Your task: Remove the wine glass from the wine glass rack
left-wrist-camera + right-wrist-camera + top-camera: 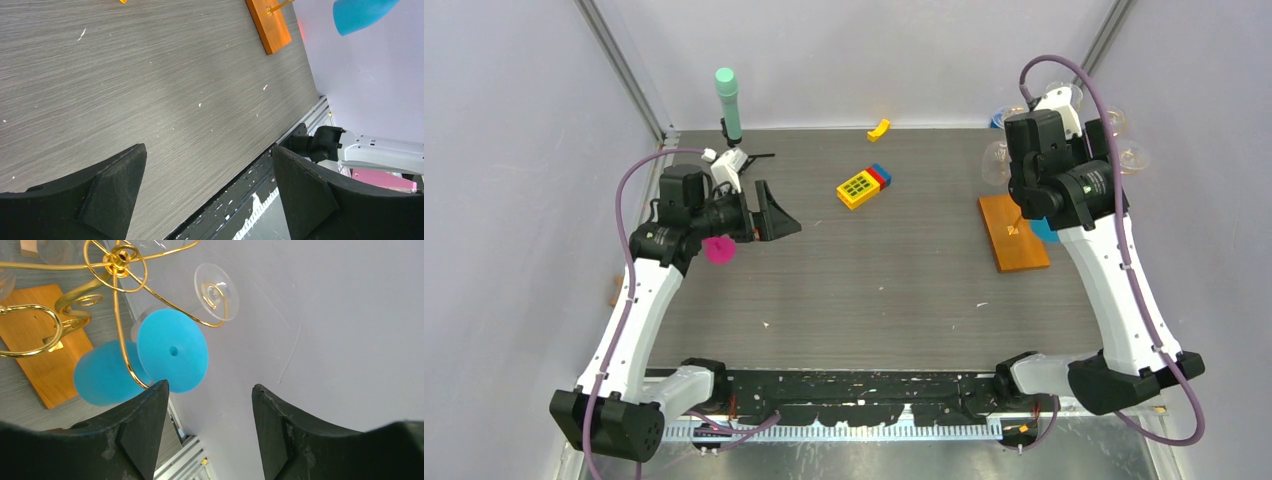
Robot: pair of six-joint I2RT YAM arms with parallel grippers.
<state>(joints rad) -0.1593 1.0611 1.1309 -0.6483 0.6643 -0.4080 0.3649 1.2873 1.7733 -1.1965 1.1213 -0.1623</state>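
Note:
The wine glass rack is gold wire with curled arms on an orange-brown wooden base at the table's right. A blue wine glass hangs upside down from one arm, its round foot facing my right wrist camera and its bowl below. A clear glass foot sits on another arm. My right gripper is above the rack, open and empty, its left fingertip just beside the blue foot's edge. My left gripper hovers open and empty over the table's left side.
More clear glasses hang around the rack near the right wall. A yellow keypad toy lies mid-table, a small yellow piece at the back, a teal cylinder on a stand back left, and a pink object under the left arm.

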